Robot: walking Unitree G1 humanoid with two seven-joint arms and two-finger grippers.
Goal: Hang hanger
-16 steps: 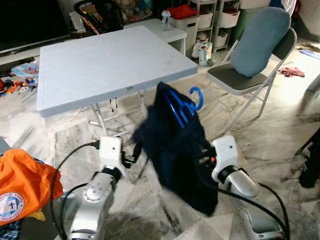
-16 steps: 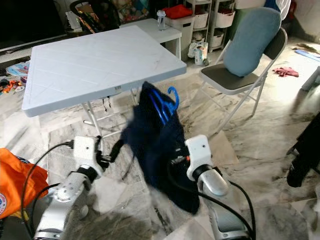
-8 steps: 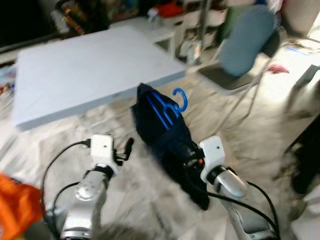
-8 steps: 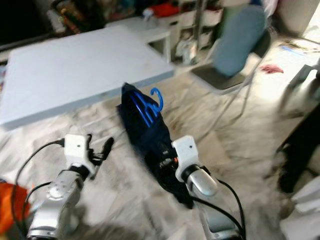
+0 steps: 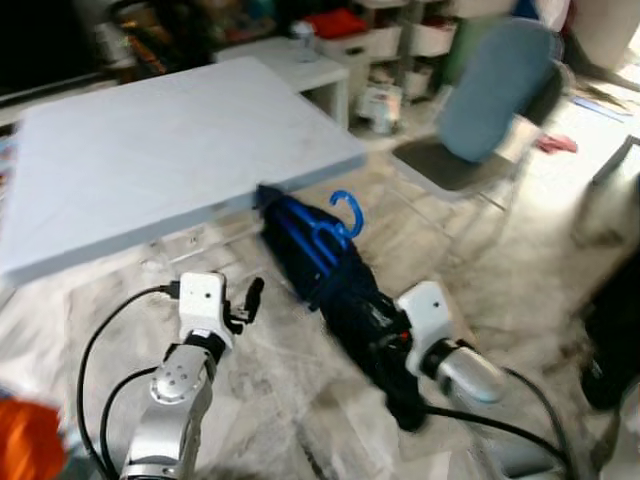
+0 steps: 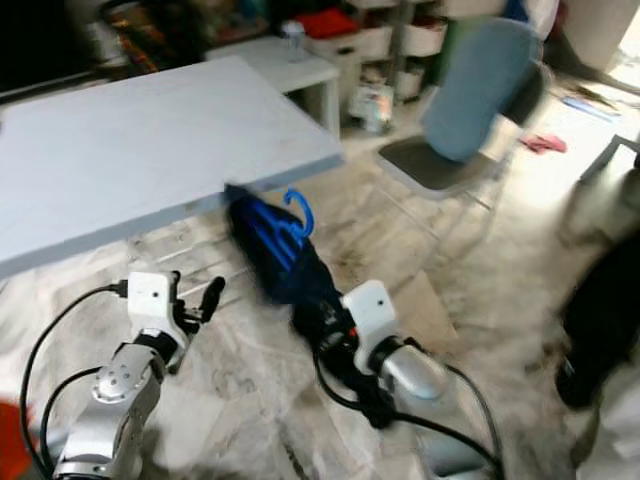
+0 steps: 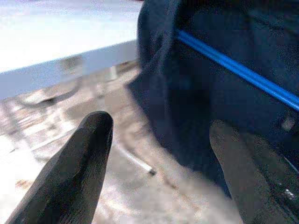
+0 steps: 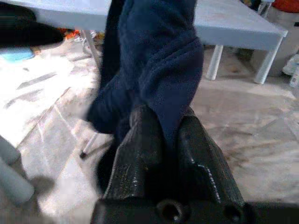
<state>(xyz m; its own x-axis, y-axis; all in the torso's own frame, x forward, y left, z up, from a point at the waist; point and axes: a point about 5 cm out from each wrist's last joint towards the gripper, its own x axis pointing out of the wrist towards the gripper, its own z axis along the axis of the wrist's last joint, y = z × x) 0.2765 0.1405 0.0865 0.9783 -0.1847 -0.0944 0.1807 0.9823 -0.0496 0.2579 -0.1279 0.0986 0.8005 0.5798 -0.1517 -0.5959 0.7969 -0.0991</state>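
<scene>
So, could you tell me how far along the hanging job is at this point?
Done: the dark navy garment is on the blue plastic hanger. In hand: the right claw is shut on the garment's fabric, holding it low beside the white folding table; the left claw is open and empty nearby. Left: hooking the hanger onto something; it hangs from nothing yet.

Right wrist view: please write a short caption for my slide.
Right gripper pinching a navy garment near a grey folding table.

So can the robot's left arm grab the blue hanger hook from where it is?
Probably yes. The left gripper is open, and only bare floor and part of the garment lie between it and the blue hanger, whose hook pokes out of the dark garment.
</scene>
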